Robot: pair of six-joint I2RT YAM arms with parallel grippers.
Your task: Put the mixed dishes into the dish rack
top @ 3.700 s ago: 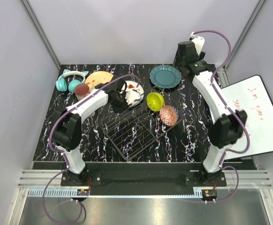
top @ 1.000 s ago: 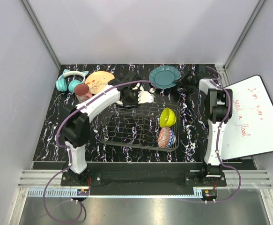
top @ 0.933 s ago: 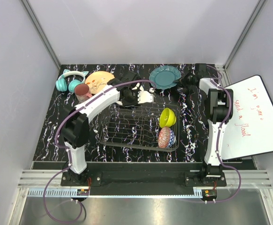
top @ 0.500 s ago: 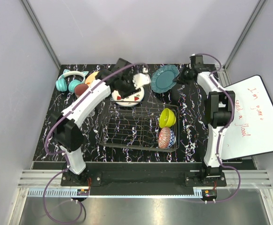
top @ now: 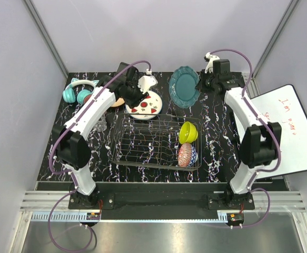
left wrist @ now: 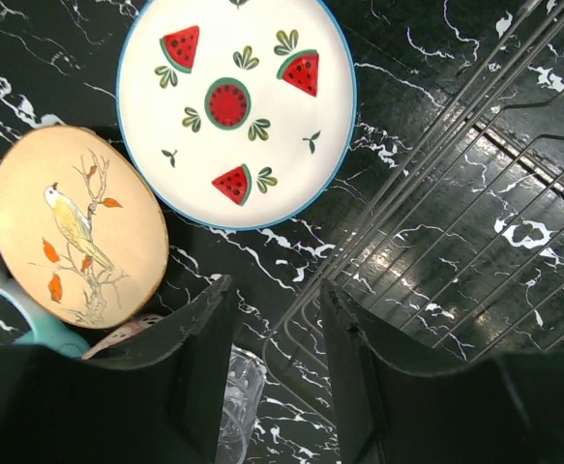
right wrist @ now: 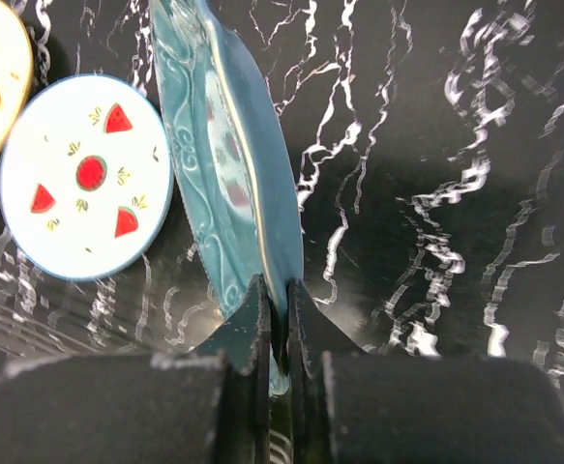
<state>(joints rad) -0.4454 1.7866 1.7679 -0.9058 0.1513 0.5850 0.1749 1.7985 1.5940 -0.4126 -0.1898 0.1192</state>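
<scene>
A glossy glaze is seen on the teal plate [right wrist: 231,155]. The dish rack [top: 148,145] is formed of dark metal wire; the table [right wrist: 436,116] is finished shiny.

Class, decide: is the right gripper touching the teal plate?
Touching. The right wrist view shows the right gripper closed on the rim of the teal plate, with no gap.

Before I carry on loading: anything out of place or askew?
The teal cat-ear headphones at the far left are no dish. The teal plate is tilted only because the right gripper pinches its rim.
</scene>
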